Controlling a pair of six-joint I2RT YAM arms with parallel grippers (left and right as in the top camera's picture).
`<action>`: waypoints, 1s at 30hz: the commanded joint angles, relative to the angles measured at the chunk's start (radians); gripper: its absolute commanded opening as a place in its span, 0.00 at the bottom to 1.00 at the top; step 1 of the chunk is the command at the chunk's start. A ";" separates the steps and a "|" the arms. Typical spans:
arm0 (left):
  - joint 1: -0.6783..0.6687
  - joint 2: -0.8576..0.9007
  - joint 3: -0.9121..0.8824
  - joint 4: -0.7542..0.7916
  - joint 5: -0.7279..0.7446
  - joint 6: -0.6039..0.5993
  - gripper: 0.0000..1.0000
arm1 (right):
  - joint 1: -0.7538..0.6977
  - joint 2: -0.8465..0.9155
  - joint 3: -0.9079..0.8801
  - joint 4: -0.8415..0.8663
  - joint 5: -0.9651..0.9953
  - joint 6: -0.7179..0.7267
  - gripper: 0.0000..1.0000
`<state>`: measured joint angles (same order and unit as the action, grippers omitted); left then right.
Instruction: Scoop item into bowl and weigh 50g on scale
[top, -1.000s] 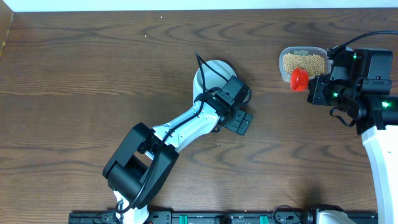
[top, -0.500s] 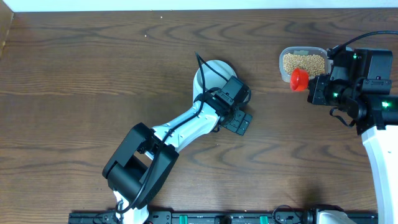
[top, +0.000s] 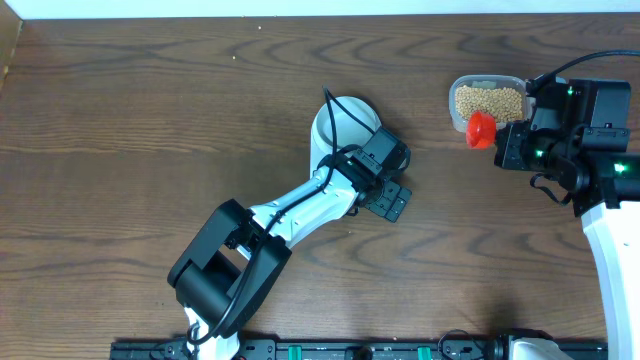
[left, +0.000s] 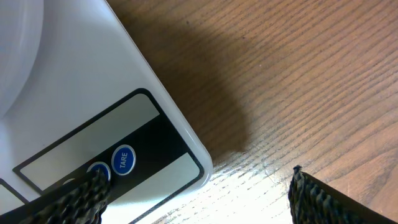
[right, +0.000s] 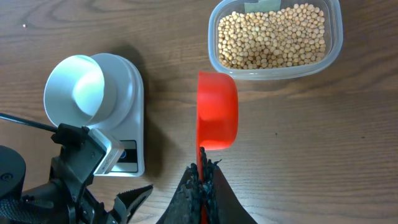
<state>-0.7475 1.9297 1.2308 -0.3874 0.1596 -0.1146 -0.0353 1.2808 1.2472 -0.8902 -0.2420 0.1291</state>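
The pale bowl (top: 340, 122) stands empty on the white scale (right: 132, 118), seen from the side as the bowl (right: 79, 87) in the right wrist view. My left gripper (top: 389, 198) hangs open just over the scale's (left: 93, 106) button end. One finger (left: 74, 199) overlaps the blue buttons and the other finger (left: 320, 199) is over bare wood. My right gripper (right: 203, 173) is shut on the handle of a red scoop (right: 217, 111). The scoop (top: 482, 127) holds no beans and hovers just short of the clear tub of tan beans (right: 272, 36).
The clear plastic tub (top: 488, 100) sits at the far right of the wooden table. The left arm's white links (top: 290, 215) stretch diagonally from the near edge toward the scale. A black rail (top: 330, 350) runs along the front edge.
The left arm has shifted slightly right and toward the near side, so more of the bowl's rim shows. The right arm and red scoop have not moved.
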 joint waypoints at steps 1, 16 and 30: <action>0.007 0.034 -0.016 -0.007 0.024 0.006 0.95 | -0.002 0.000 0.011 0.000 -0.003 0.004 0.01; 0.078 -0.291 -0.002 0.001 0.005 0.018 0.98 | -0.002 0.000 0.011 0.013 -0.003 0.004 0.01; 0.163 -0.338 -0.003 -0.007 0.005 0.017 0.99 | -0.002 0.000 0.011 0.038 0.001 0.005 0.01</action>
<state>-0.5968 1.5990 1.2270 -0.3866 0.1619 -0.1040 -0.0353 1.2808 1.2472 -0.8604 -0.2420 0.1291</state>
